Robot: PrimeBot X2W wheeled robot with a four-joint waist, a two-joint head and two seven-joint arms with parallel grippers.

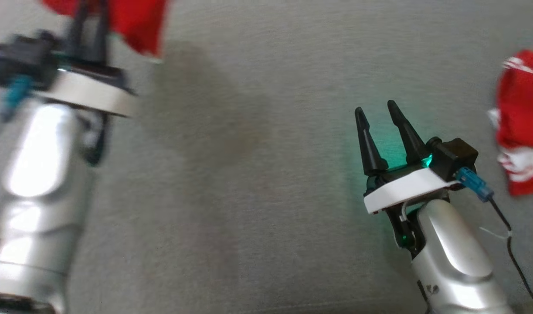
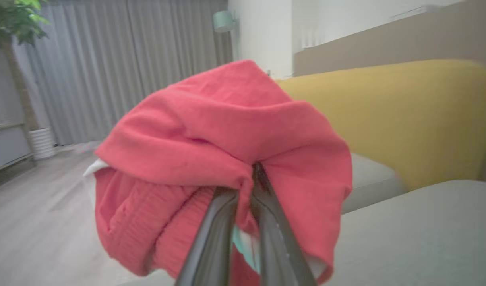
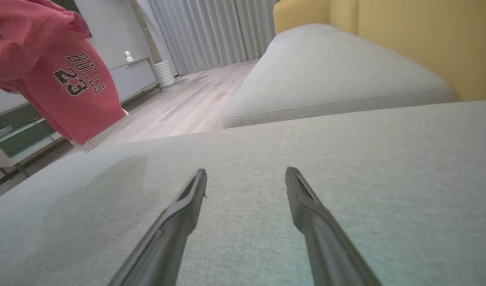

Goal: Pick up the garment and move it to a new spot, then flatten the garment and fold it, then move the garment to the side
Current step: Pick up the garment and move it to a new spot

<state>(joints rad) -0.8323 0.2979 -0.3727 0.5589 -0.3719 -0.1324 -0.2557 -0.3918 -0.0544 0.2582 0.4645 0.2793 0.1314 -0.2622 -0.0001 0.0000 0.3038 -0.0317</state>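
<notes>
Grey fabric cushion [image 1: 257, 174] is stretching beneath both arms. The left gripper [image 2: 248, 190] is pinching a bunched red jersey garment [image 2: 211, 131], holding it lifted above the cushion's far left, while the right gripper [image 1: 376, 108] is hovering with fingers spread wide, holding nothing.

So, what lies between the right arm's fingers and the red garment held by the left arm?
Bare grey cushion, shaded near the garment; the head view shows it.

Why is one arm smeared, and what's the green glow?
Head view: the left gripper, arm and red garment are motion-blurred; the right gripper is sharp, a green light at its base tinting the grey cushion. Right wrist view: the same tint, faintly.
</notes>
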